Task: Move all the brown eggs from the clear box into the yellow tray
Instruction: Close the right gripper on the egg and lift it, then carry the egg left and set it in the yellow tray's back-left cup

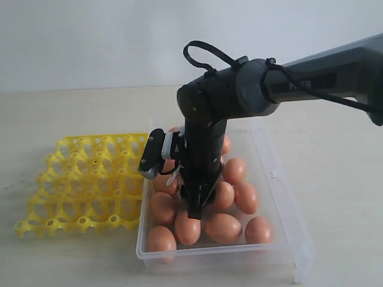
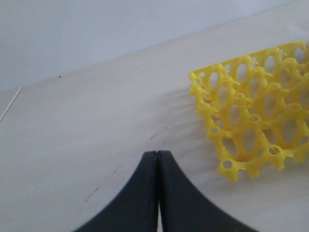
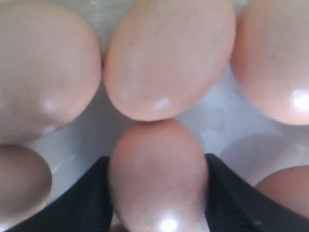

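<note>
Plainly, the brown eggs point(image 1: 222, 227) all lie in the clear box point(image 1: 286, 197); they are smooth, dull, orange-brown ovals, much alike, packed close on the see-through floor and touching their neighbours; ten or so show around the arm, and others may sit behind it. The box is shallow and low-walled, with a small tab on its right-hand wall; it stands on a pale table point(image 1: 335, 167), and the yellow tray point(image 1: 90, 179) lies flat right beside its left wall, a bright grid of open cups and little pegs.

The right gripper point(image 1: 196, 210) points straight down into the middle of the box; seen from its own wrist, its two black fingers point(image 3: 87, 203) stand fairly wide apart and press against the two sides of one brown egg point(image 3: 159, 174), with no gap that I can see; that egg has faint speckles and a glossy highlight, and its tip touches the egg beyond it; I cannot tell if it has left the floor.

The left gripper point(image 2: 157, 153) hangs over bare table near a corner of the tray; its fingers are pressed together with nothing between them.
</note>
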`<state>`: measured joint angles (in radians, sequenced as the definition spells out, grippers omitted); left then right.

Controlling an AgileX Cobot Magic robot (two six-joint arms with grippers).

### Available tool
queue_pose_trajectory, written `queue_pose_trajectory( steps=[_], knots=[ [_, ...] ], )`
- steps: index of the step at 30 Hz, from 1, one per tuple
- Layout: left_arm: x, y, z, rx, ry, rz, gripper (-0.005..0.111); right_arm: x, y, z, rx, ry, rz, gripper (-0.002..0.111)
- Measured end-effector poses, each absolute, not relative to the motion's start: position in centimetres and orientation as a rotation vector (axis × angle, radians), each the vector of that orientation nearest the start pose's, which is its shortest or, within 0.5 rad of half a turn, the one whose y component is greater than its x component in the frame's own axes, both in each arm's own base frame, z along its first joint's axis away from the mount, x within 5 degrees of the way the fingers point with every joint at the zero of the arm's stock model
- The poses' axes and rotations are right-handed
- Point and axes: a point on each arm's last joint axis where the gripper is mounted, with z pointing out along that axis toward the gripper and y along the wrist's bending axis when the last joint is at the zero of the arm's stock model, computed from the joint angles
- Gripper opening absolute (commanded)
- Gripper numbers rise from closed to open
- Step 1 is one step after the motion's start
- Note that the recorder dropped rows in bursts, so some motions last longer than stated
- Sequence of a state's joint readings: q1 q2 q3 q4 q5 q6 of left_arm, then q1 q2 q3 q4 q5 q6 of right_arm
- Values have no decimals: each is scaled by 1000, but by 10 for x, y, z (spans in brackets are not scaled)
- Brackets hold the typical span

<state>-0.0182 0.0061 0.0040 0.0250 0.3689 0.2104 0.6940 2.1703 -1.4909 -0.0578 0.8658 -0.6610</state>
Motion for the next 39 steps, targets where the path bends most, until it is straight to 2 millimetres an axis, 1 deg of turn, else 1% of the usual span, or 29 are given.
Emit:
queue_pose_trajectory(
  steps=[1,2,5,7,14,18,20,24,26,27,29,30,31,32,33,34,35,37,38,39],
  knots=[
    [53,0,178,228,1851,158,0,326,267,122,-1929,2335,-66,6],
    [53,0,178,228,1851,158,0,326,267,122,-1921,2343,-66,0],
    [53,0,178,228,1851,158,0,326,266,126,-1914,2340,-76,0],
    [53,0,178,228,1851,158,0,326,265,133,-1911,2320,-91,0],
    [53,0,178,228,1851,158,0,325,264,167,-1854,2245,-99,0],
    [53,0,178,228,1851,158,0,329,268,184,-1772,2156,-82,0],
    [53,0,178,228,1851,158,0,333,275,193,-1677,2096,-26,0],
    [53,0,178,228,1851,158,0,345,295,210,-1348,1958,158,0],
    [53,0,178,228,1851,158,0,350,304,213,-1220,1907,216,0],
    [53,0,178,228,1851,158,0,353,309,213,-1184,1885,233,0],
    [53,0,178,228,1851,158,0,359,324,203,-1170,1880,284,0],
    [53,0,178,228,1851,158,0,362,338,193,-1200,1887,325,0],
    [53,0,178,228,1851,158,0,363,345,190,-1200,1891,346,0],
    [53,0,178,228,1851,158,0,365,357,186,-1175,1904,384,0],
    [53,0,178,228,1851,158,0,366,361,186,-1149,1914,401,0],
    [53,0,178,228,1851,158,0,369,368,189,-1028,1947,453,0],
    [53,0,178,228,1851,158,0,371,369,190,-971,1957,468,0],
    [53,0,178,228,1851,158,0,378,370,195,-670,1996,577,0],
    [53,0,178,228,1851,158,0,380,371,197,-617,1978,598,0],
    [53,0,178,228,1851,158,0,382,372,200,-529,1949,658,0]
  ],
)
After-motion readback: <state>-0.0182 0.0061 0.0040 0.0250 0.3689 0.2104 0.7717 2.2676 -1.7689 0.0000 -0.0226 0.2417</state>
